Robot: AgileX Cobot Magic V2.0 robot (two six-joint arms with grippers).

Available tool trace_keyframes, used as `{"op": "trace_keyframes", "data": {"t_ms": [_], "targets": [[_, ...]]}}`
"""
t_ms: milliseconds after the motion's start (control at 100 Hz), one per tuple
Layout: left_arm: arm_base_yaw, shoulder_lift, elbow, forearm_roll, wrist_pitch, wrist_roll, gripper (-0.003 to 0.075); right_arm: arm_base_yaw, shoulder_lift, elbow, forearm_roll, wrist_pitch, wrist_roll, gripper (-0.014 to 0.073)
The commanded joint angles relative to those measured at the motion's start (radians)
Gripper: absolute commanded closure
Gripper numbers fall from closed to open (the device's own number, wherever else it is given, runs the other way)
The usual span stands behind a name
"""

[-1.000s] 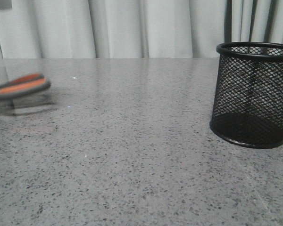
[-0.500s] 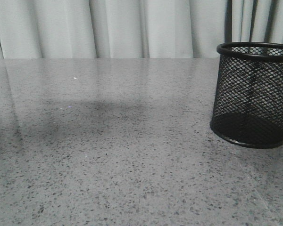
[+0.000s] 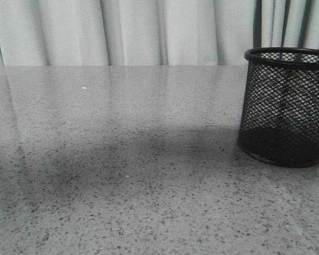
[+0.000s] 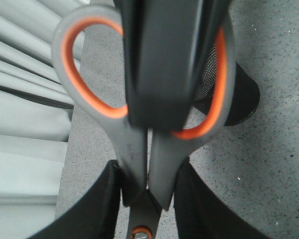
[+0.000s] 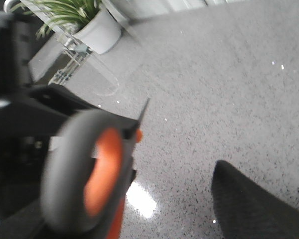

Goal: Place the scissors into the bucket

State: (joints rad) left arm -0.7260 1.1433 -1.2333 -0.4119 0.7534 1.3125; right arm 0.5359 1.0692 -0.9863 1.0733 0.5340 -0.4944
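Note:
The black mesh bucket (image 3: 287,106) stands on the grey table at the right in the front view. No gripper or scissors shows there. In the left wrist view my left gripper (image 4: 149,172) is shut on the scissors (image 4: 134,149), gripping the grey shanks just above the pivot, held in the air. Their orange-lined loops point toward the wrist camera. A black bar (image 4: 159,59) crosses in front of the loops. The bucket (image 4: 239,97) shows behind them. In the right wrist view a blurred handle loop (image 5: 84,174) fills the lower left. My right gripper (image 5: 144,189) looks open, with one finger (image 5: 254,204) showing.
A pale curtain (image 3: 149,32) hangs behind the table's far edge. A broad shadow (image 3: 122,154) lies on the grey speckled table (image 3: 149,212) left of the bucket. A potted plant (image 5: 97,30) on a clear stand is beyond the table in the right wrist view.
The scissors, low at the far left of the front view a second ago, have left that view. The shadow on the table has shifted right, toward the bucket.

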Motion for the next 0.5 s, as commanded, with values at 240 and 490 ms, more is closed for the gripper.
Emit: {"op": "trace_keyframes", "data": {"t_ms": [240,490], "targets": [[-0.007,-0.077,-0.028,-0.191,-0.089,-0.035,0.0612,0.01,0.012,-0.107,0.018,0.003,-0.061,0.0649],[-0.007,-0.236,-0.028,-0.265,-0.13,-0.035,0.0474,-0.037,0.012,-0.263,-0.274,0.182,0.096,0.0648]]}}
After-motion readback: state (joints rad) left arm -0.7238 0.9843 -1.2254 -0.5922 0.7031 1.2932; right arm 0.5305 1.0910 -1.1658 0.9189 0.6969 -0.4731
